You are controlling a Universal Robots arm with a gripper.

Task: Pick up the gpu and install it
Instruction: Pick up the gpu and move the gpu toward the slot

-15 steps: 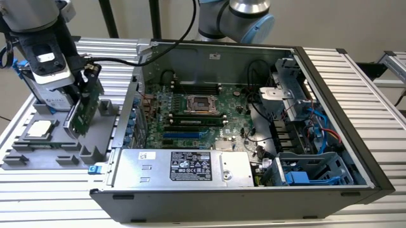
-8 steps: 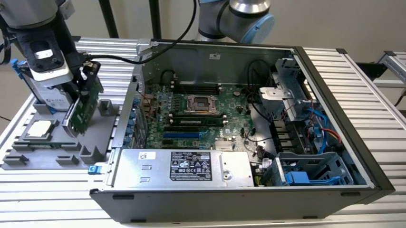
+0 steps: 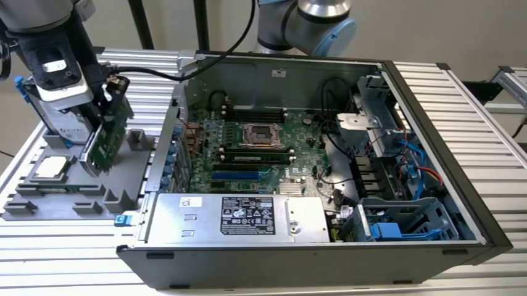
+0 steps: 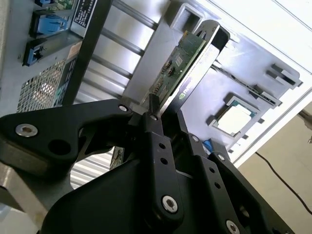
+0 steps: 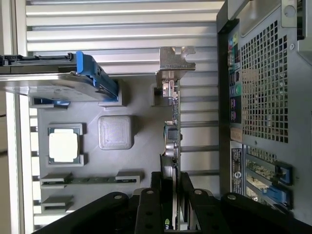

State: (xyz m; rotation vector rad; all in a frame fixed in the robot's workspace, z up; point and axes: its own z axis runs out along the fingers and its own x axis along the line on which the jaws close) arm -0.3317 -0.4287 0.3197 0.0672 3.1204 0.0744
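The claw (image 3: 105,102) is closed tight on the gpu (image 3: 108,140) and holds it on edge, a little tilted, over the grey parts tray (image 3: 78,185). In the exterior view this is at nine o'clock from the open computer case (image 3: 288,265). The CPU chip (image 3: 51,166) lies in the tray.

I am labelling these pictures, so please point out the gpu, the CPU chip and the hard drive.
gpu (image 3: 113,139): exterior view, green circuit-board back.
CPU chip (image 5: 63,146): first wrist view, middle of silver top.
hard drive (image 5: 48,87): first wrist view, silver face.

Green gpu (image 3: 113,131), black end effector (image 5: 174,178)
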